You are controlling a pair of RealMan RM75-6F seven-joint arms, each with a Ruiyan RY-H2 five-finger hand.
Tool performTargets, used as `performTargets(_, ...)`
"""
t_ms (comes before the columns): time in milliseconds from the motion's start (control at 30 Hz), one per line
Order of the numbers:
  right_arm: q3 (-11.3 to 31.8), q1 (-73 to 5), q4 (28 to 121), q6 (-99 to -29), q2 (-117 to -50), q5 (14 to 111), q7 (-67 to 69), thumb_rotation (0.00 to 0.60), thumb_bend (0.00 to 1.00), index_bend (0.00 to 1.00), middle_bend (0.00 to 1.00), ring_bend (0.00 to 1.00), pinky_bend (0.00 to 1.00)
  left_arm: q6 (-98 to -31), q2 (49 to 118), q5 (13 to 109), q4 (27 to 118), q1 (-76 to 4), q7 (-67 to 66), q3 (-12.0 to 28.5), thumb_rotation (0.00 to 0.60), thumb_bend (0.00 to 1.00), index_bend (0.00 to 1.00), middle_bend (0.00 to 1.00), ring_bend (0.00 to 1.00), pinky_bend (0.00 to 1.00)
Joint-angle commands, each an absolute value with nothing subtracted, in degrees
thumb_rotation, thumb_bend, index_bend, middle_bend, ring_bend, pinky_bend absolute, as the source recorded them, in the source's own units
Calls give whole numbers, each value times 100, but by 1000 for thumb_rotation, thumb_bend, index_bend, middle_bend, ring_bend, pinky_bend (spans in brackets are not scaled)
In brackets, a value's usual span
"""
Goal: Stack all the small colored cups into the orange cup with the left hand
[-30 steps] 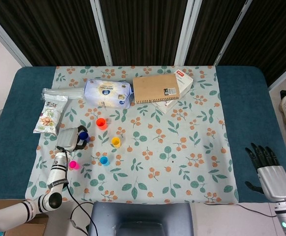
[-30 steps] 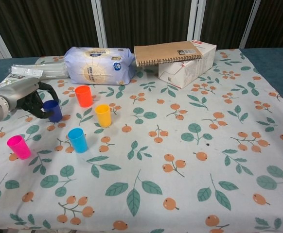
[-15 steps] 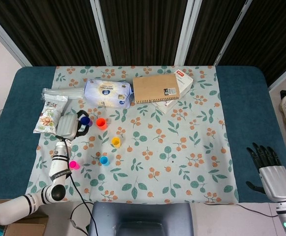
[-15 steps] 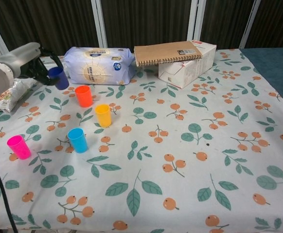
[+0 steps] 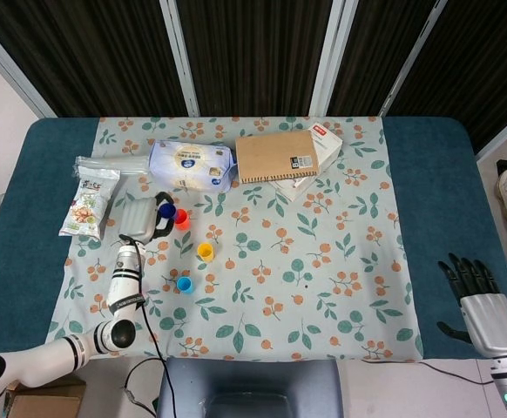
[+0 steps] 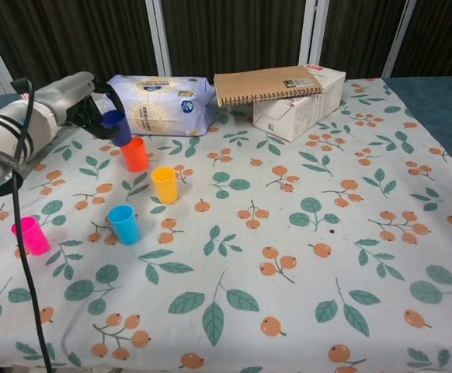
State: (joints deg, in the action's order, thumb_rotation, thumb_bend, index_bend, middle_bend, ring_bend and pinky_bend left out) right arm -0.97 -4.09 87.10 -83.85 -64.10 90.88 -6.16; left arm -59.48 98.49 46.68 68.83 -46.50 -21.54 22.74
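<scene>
Left hand (image 6: 86, 105) now carrying dark blue cup (image 6: 117, 127) just above orange cup (image 6: 134, 154) (fingers wrapped round it), right hand (image 5: 478, 296) idle, fingers spread.

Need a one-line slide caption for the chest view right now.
Left robot hand holds the dark blue cup just above the orange cup.

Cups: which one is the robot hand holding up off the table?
The dark blue cup, held by the left robot hand just above the orange cup. The yellow, light blue and pink cups all stand on the tablecloth.
</scene>
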Motion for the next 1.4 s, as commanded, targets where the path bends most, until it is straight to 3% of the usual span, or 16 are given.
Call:
performTargets(33,-95,-407,8715,-8385,-6403,9089,-606,600,205,0,0,0,0,-5893,9941,4640,6745,-4691,-2148,2232,600,381,508,1000,1000,1000)
performTargets(233,-101,-409,8719,-8360,-6396,9095,-594,600,206,0,0,0,0,-5787,10102,4617,6450,-4751,-2122,2188,600,391,478,1000,1000,1000)
performTargets(400,-91,-408,8718,-8353,-6405,9082,-608,600,205,0,0,0,0,-5689,10166,4639,6348,-4779,-2064,2160,600,382,217,1000,1000,1000)
performTargets(600,-102,-411,8711,-8333,-6414,9098,-620,600,206,0,0,0,0,-5710,10133,4756,6561,-4750,-1974,2124,600,369,7,1000,1000,1000)
performTargets(733,-107,-406,8716,-8345,-6400,9117,-596,600,206,0,0,0,0,-5886,9911,5003,7170,-4594,-1884,2015,600,364,1,1000,1000,1000)
performTargets(1067,-188,-387,8745,-8375,-6347,9263,-490,600,206,0,0,0,0,-6586,9037,5838,9454,-3924,-2080,1260,600,364,114,1000,1000,1000)
performTargets(1233,-236,-383,8754,-8397,-6322,9366,-425,600,206,0,0,0,0,-6574,9245,5755,9406,-3936,-2294,1140,600,365,155,1000,1000,1000)
performTargets(1400,-266,-402,8749,-8363,-6282,9413,-339,600,206,0,0,0,0,-6517,9717,5482,8783,-4076,-2526,1217,600,364,192,1000,1000,1000)
